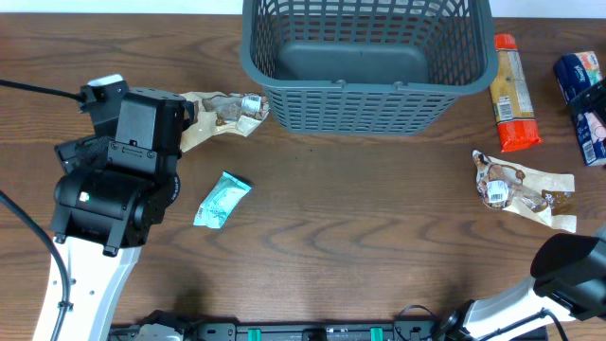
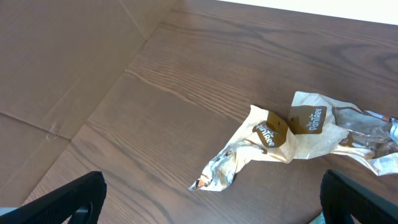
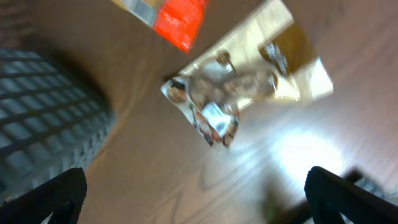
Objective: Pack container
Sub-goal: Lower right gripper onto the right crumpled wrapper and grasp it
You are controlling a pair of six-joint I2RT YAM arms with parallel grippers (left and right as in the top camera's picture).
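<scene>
Above the table: both grippers wide, nothing held

Left gripper [image 2: 214, 202] hung over the wooden table [image 2: 143, 112], jaws spread full, only bare wood and a packet corner between its fingers [image 2: 68, 199]. Crumpled tan packet [image 2: 292, 134] lay just ahead of it, toward its right finger, not touched. Container [image 1: 379, 104] stood beyond that packet, further ahead and to the gripper's right, upright on the table. Teal packet [image 1: 221, 201] lay beside the left arm, nearer the robot's base.

Right gripper [image 3: 199, 199] likewise gaped wide, gripping nothing. Clear-and-tan packet [image 3: 242, 93] lay ahead of it, apart from the fingertips. Orange-red packet [image 3: 177, 18] sat past that one. Container wall showed far off to this gripper's left; the view was blurred. Blue packs [image 1: 582, 90] lay at the table's right edge
</scene>
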